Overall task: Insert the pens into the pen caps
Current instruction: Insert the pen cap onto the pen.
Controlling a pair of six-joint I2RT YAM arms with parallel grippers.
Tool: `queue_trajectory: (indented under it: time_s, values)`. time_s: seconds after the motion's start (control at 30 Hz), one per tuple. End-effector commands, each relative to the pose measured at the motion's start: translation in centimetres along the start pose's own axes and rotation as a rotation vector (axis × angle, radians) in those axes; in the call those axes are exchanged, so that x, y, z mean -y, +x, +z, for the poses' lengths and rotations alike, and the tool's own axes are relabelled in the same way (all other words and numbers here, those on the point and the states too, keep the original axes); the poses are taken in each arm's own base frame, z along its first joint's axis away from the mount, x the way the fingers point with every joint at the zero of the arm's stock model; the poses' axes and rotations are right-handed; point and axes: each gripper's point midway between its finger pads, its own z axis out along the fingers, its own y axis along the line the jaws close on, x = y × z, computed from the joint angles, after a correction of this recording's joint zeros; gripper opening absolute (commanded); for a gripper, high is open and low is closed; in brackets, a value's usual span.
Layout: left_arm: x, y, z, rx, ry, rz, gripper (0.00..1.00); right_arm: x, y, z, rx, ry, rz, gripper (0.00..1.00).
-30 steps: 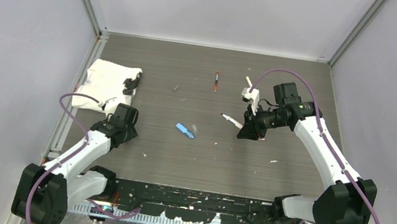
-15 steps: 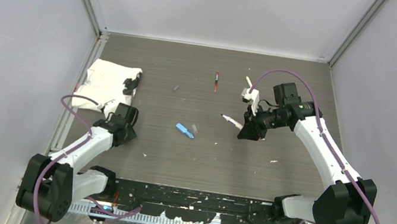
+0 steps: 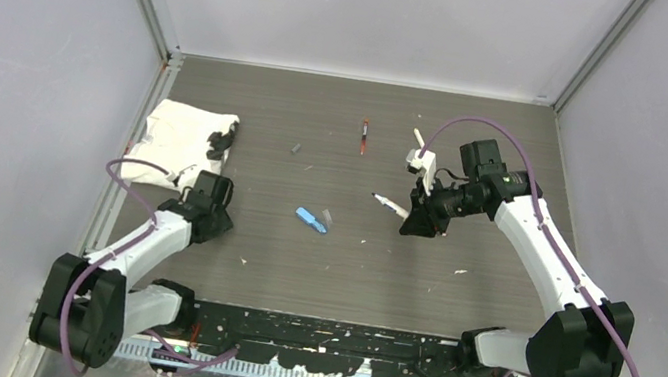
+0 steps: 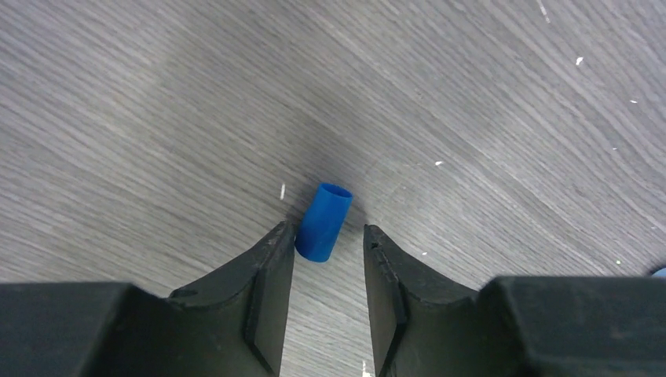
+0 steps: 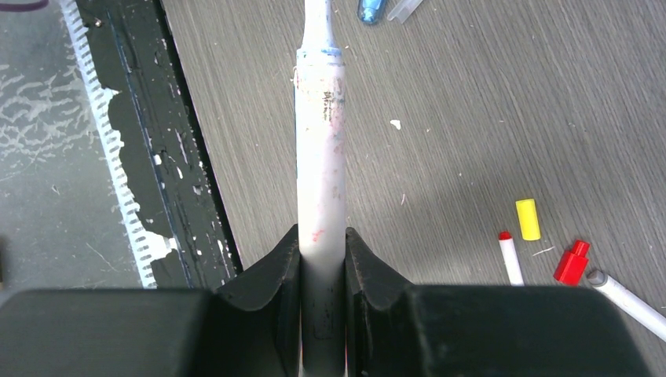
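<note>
A small blue pen cap [image 4: 323,221] lies on its side on the table, its near end between the tips of my left gripper [image 4: 326,236]. The jaws stand a little apart; the left finger [image 4: 271,267] is at the cap's edge and a gap shows on the right. From above, my left gripper [image 3: 207,195] sits low beside the cloth and hides the cap. My right gripper [image 5: 322,236] is shut on a white pen [image 5: 320,157] with a blue tip, held above the table at centre right [image 3: 390,204].
A yellow cap [image 5: 528,219], a red cap [image 5: 572,261], a red-tipped pen [image 5: 510,258] and another pen [image 5: 628,302] lie below my right gripper. A red pen [image 3: 364,136], a grey cap [image 3: 296,149], a light-blue oblong piece [image 3: 310,218] and a white cloth [image 3: 177,142] are on the table.
My left arm has lowered slightly, with its gripper low over the table. The right arm and its pen have not moved.
</note>
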Motion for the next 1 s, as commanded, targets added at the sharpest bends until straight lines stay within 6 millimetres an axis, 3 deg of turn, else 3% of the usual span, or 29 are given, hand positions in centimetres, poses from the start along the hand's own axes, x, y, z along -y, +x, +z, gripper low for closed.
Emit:
queue_trajectory:
  time_s: [0.0,0.43,0.67,0.97]
  values:
    - [0.8,-0.2,0.4,-0.01,0.023,-0.001,0.41,-0.1,-1.1,-0.6,0.024,0.013,-0.044,0.01]
    - [0.6,-0.7,0.9,-0.024,-0.035,0.04,0.37,-0.2,-1.2,-0.7,0.025,0.009,-0.049,0.01]
    - [0.5,-0.4,1.0,-0.078,-0.078,0.082,0.39,-0.3,-1.2,-0.8,0.028,0.007,-0.051,0.01]
    - [2.1,0.8,1.2,-0.171,-0.005,0.152,0.37,-0.4,-1.4,-1.0,0.031,0.01,-0.056,0.01]
